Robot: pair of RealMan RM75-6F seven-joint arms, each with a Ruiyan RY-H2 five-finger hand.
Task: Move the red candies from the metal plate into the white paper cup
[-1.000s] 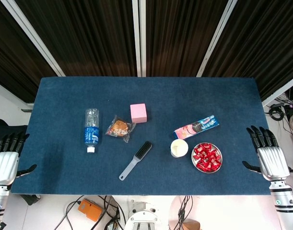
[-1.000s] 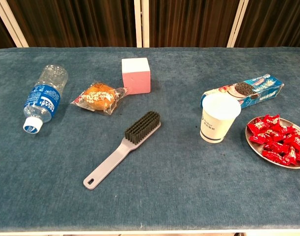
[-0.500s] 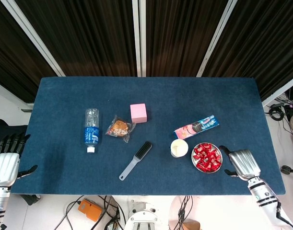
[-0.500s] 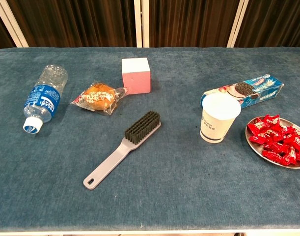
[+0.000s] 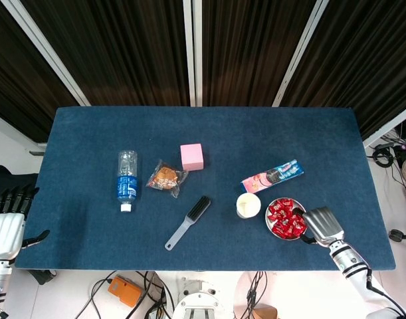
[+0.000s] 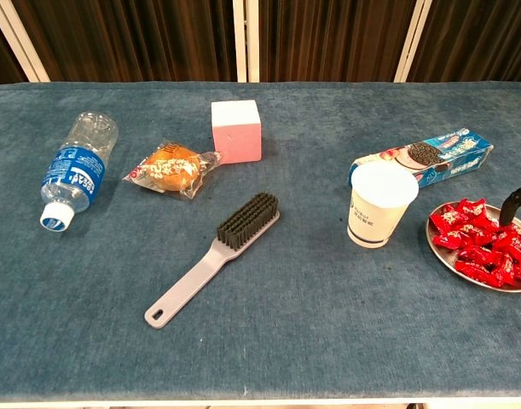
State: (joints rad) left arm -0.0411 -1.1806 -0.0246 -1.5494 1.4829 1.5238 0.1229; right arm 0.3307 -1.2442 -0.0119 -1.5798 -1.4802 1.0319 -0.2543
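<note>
A pile of red wrapped candies (image 5: 285, 218) (image 6: 483, 243) fills the round metal plate (image 5: 267, 223) (image 6: 449, 267) near the table's front right. The white paper cup (image 5: 248, 205) (image 6: 378, 204) stands upright just left of the plate and looks empty. My right hand (image 5: 320, 224) hovers at the plate's right rim, fingers apart and reaching over the candies, holding nothing. In the chest view only one dark fingertip (image 6: 516, 200) of it shows, above the plate. My left hand (image 5: 6, 222) hangs off the table's left edge, fingers straight and empty.
A cookie pack (image 5: 272, 175) (image 6: 431, 156) lies behind the cup and plate. Further left are a grey brush (image 5: 188, 222) (image 6: 217, 256), a pink cube (image 5: 191, 157) (image 6: 235, 130), a wrapped bun (image 5: 166, 178) (image 6: 172, 168) and a lying water bottle (image 5: 126, 179) (image 6: 75, 166).
My right hand came in from beyond the table's right edge to the plate's rim, and a fingertip now shows in the chest view. The left hand and the objects stayed put.
</note>
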